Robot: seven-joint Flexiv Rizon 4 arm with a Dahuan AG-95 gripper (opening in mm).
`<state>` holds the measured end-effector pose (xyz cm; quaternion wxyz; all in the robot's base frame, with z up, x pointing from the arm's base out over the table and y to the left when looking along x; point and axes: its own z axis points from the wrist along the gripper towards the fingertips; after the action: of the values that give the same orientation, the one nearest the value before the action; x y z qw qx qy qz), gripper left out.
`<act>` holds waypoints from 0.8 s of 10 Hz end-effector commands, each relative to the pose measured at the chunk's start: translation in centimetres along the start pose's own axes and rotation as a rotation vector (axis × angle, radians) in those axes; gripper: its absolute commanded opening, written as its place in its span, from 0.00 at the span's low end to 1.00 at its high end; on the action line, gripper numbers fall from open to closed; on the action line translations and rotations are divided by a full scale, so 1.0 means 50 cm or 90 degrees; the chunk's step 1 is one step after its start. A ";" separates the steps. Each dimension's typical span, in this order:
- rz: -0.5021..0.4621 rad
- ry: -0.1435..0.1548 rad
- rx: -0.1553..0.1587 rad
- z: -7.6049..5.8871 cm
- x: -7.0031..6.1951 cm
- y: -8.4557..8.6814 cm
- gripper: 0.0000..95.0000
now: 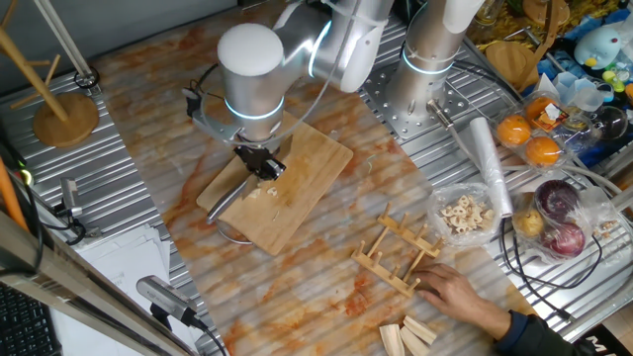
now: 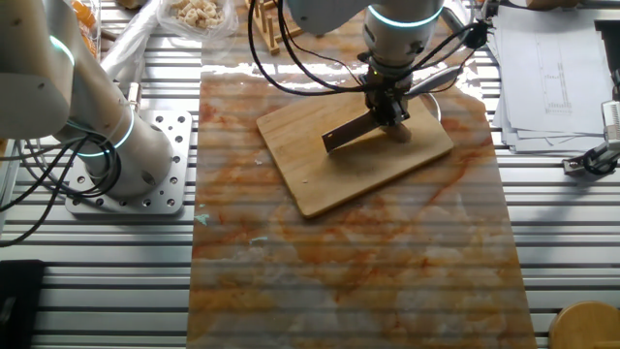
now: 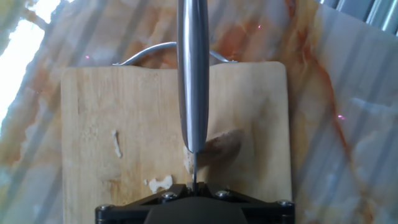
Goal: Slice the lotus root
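A small tan lotus root (image 3: pixel 222 145) chunk lies on the wooden cutting board (image 3: pixel 87 112), just right of the knife (image 3: pixel 193 74). My gripper (image 3: pixel 193 188) is shut on the knife, whose steel back runs straight up the hand view. Tiny cream fragments (image 3: pixel 160 183) lie left of the blade near the jaws. In the other fixed view the gripper (image 2: pixel 389 109) stands over the board (image 2: pixel 320 174), with the dark blade (image 2: pixel 346 136) slanting left and the lotus root (image 2: pixel 400 134) at its right end. In one fixed view the gripper (image 1: pixel 261 163) hides most of the chunk.
A person's hand (image 1: pixel 457 290) rests by a wooden rack (image 1: pixel 400 253) and pale wooden blocks (image 1: pixel 407 337). A clear bag of holed slices (image 1: pixel 465 214), oranges (image 1: pixel 528 138) and red onions (image 1: pixel 560 218) sit at the right. A second arm's base (image 2: pixel 126 160) stands left.
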<state>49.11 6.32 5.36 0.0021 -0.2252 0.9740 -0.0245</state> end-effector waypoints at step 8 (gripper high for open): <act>-0.029 0.090 -0.032 0.079 -0.017 -0.003 0.00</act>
<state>50.33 6.64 4.15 -0.0699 -0.2494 0.9657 -0.0189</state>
